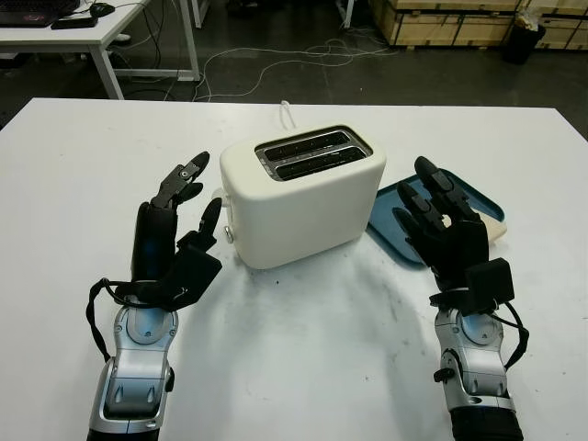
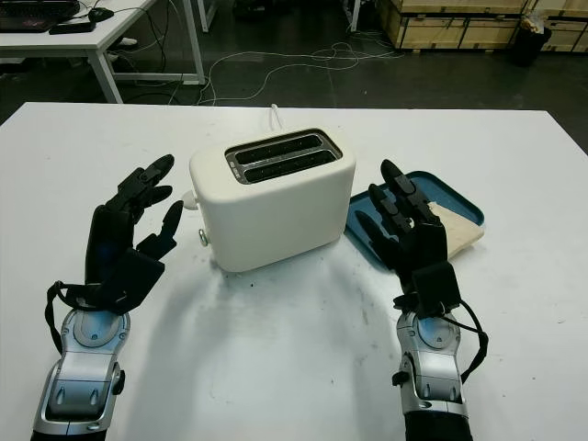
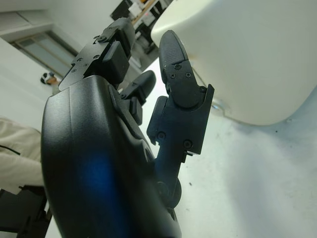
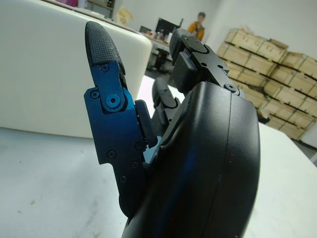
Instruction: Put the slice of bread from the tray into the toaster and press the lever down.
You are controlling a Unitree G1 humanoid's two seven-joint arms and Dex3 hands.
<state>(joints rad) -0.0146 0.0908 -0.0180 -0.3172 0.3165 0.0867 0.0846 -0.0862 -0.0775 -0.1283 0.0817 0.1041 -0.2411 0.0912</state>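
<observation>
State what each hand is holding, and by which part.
Nothing is held. The left hand is open beside the toaster; the right hand is open above the tray, the bread untouched.

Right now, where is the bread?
The bread lies on the blue tray, right of the toaster in the head views, just beyond the open right hand.

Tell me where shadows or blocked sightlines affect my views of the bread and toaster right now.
Right eye view: the right hand covers part of the tray and the bread; the toaster casts a soft shadow on the table. Left wrist view: the left hand blocks much of the toaster.
</observation>
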